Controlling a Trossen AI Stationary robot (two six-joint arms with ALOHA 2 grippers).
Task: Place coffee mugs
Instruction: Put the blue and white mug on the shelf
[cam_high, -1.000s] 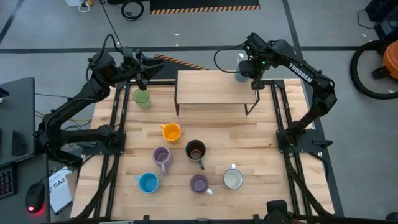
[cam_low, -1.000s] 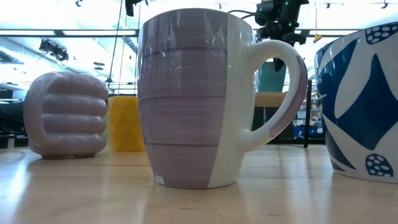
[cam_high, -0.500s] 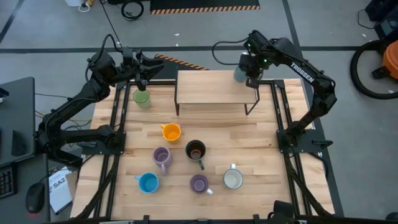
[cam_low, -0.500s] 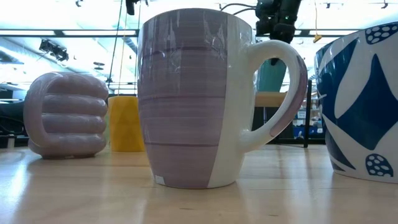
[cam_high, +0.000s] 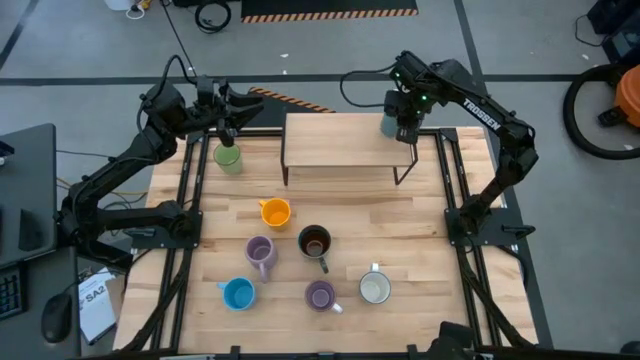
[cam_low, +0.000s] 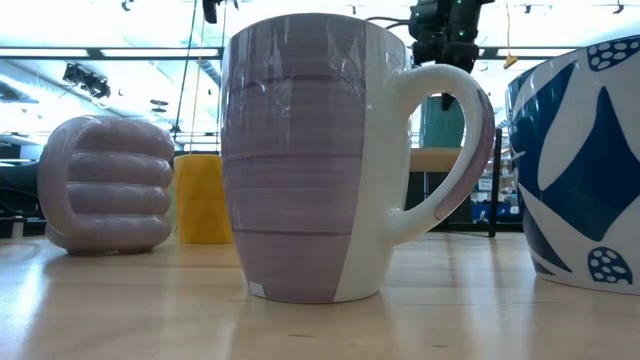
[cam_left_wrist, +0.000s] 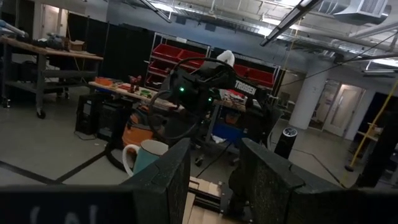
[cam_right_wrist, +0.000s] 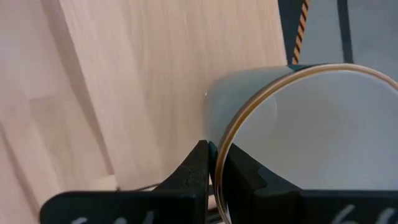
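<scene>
The right gripper (cam_high: 401, 123) was over the right end of a small wooden shelf (cam_high: 335, 140) at the back of the table (cam_high: 400, 230), its fingers (cam_right_wrist: 198, 168) pinched together on the rim of a pale teal mug (cam_high: 388, 124), 1 finger inside and 1 outside. In the low view that mug (cam_low: 441, 122) hung under the gripper (cam_low: 445, 45), at the level of the shelf top. The left gripper (cam_high: 229, 125) hovered with its fingers (cam_left_wrist: 166, 174) apart and empty, well above a green mug (cam_high: 228, 158) standing near the table's back left corner.

6 more mugs stood on the front half of the table: an orange mug (cam_high: 275, 212), a dark mug (cam_high: 315, 242), a lilac mug (cam_high: 260, 254), a blue mug (cam_high: 238, 294), a second lilac mug (cam_high: 321, 296) and a white mug (cam_high: 375, 288). The low view was mostly filled by the near lilac-and-white mug (cam_low: 320, 160).
</scene>
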